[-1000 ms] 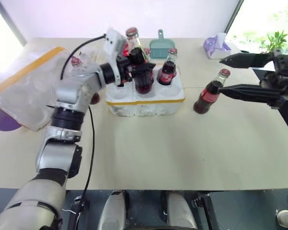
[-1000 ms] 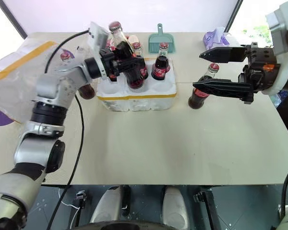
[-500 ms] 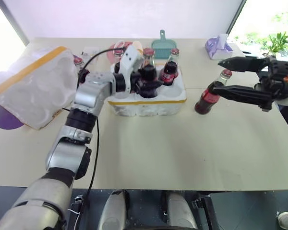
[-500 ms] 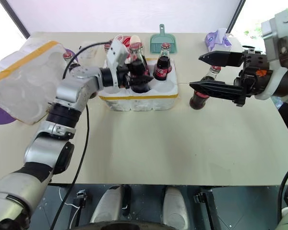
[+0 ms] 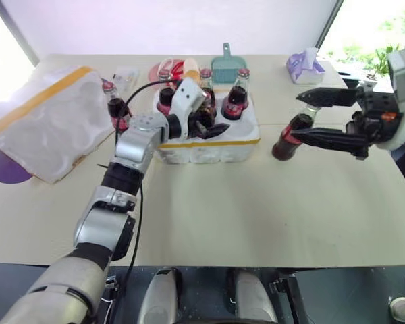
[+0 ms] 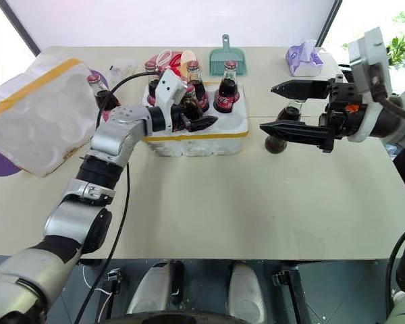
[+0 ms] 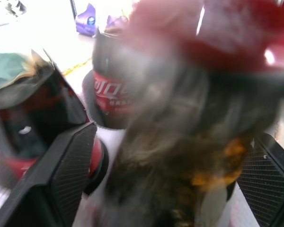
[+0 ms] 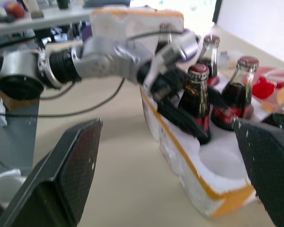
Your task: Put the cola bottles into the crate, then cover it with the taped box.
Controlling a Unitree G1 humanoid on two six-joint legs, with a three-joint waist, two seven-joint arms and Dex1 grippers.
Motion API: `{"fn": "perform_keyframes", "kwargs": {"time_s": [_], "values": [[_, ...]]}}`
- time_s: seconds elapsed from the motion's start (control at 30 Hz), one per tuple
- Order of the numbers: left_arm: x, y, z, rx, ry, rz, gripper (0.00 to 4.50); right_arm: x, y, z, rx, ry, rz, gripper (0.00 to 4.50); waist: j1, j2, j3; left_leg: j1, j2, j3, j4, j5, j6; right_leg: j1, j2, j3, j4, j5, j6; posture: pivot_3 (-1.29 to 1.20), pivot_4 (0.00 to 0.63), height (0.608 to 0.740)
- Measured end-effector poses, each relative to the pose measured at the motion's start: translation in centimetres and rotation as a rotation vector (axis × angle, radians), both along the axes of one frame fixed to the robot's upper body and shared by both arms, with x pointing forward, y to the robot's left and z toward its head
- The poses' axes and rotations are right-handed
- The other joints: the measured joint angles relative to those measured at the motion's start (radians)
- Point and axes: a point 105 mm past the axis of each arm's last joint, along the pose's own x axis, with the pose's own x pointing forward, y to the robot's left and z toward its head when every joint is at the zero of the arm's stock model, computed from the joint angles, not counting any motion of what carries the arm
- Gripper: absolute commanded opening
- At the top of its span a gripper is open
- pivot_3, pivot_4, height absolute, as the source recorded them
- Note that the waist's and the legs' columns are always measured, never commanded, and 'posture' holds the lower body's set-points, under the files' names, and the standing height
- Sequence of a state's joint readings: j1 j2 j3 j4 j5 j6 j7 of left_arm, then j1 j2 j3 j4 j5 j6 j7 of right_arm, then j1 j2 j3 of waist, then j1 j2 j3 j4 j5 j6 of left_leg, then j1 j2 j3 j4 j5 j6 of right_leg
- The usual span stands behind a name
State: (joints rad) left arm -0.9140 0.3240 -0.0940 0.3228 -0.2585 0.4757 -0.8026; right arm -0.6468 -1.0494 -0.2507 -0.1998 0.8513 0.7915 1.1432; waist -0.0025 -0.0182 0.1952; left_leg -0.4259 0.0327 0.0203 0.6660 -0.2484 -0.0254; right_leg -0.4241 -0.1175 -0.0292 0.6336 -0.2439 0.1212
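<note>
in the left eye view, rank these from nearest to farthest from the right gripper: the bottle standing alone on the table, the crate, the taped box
1. Lone cola bottle, below the right gripper fingers.
2. Crate, mid-table, to its left.
3. Taped box, at the table's far left.

- The cola bottle (image 7: 180, 109) between my left end effector's fingers is a blur in my left wrist view.
- My right arm hides part of the cola bottle (image 6: 281, 132) standing on the counter (image 6: 256, 202).
</note>
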Motion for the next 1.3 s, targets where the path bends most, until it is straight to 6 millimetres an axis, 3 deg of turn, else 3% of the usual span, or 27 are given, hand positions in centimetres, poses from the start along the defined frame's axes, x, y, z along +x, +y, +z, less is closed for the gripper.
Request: {"fn": "perform_keyframes", "kwargs": {"time_s": [0.23,0.37,0.57,0.63,0.8,1.03,1.3], "values": [[-5.8,7.5,5.0,-0.138,-0.072,0.095,4.49,0.4,0.0,-0.2,-0.006,0.008,0.003,4.5,-0.009,0.0,0.0,0.0,0.0,0.0,0.0,0.0,0.0,0.0,0.0,0.0,0.0,0.0,0.0,0.0,0.15,0.736],[-7.3,12.7,3.4,-0.106,-0.031,0.327,4.49,0.6,0.0,-0.5,-0.008,0.014,0.002,4.5,-0.002,0.0,0.0,0.0,0.0,0.0,0.001,0.0,0.0,0.001,0.0,0.0,0.0,0.0,0.0,0.0,0.15,0.736],[-6.4,16.8,0.3,-0.072,0.034,0.59,4.49,0.9,0.7,-0.6,-0.003,0.017,0.026,4.5,0.019,0.0,0.0,0.0,0.0,-0.001,0.002,0.0,0.0,0.002,0.0,-0.001,0.0,0.0,0.0,0.0,0.15,0.736],[-5.8,17.4,0.1,-0.073,0.027,0.63,4.49,1.0,0.7,-0.7,-0.005,0.021,0.028,4.5,0.018,0.0,0.0,0.0,0.0,0.0,0.001,0.0,0.0,0.002,0.0,0.0,0.0,0.0,0.0,0.0,0.15,0.736],[-3.4,16.8,-0.5,-0.099,0.027,0.642,4.49,1.1,0.8,-0.5,-0.003,0.021,0.023,4.5,0.015,0.0,0.0,0.0,0.0,0.0,0.001,0.0,0.0,0.002,0.0,-0.001,0.0,0.0,0.0,0.0,0.15,0.736],[-0.2,17.3,-3.0,-0.074,0.065,0.687,4.49,1.0,0.6,-0.4,0.004,0.015,-0.007,4.5,0.015,0.0,0.0,0.0,0.0,0.0,0.001,0.0,0.0,0.002,0.0,-0.001,0.0,0.0,0.0,0.0,0.15,0.736],[2.0,17.4,-2.6,-0.085,0.039,0.711,4.49,0.8,0.0,-0.6,0.014,0.009,-0.054,4.5,0.017,-0.001,0.0,0.0,-0.001,0.0,0.001,0.0,0.0,0.002,0.0,-0.001,0.0,0.0,0.0,0.0,0.15,0.736]]}}
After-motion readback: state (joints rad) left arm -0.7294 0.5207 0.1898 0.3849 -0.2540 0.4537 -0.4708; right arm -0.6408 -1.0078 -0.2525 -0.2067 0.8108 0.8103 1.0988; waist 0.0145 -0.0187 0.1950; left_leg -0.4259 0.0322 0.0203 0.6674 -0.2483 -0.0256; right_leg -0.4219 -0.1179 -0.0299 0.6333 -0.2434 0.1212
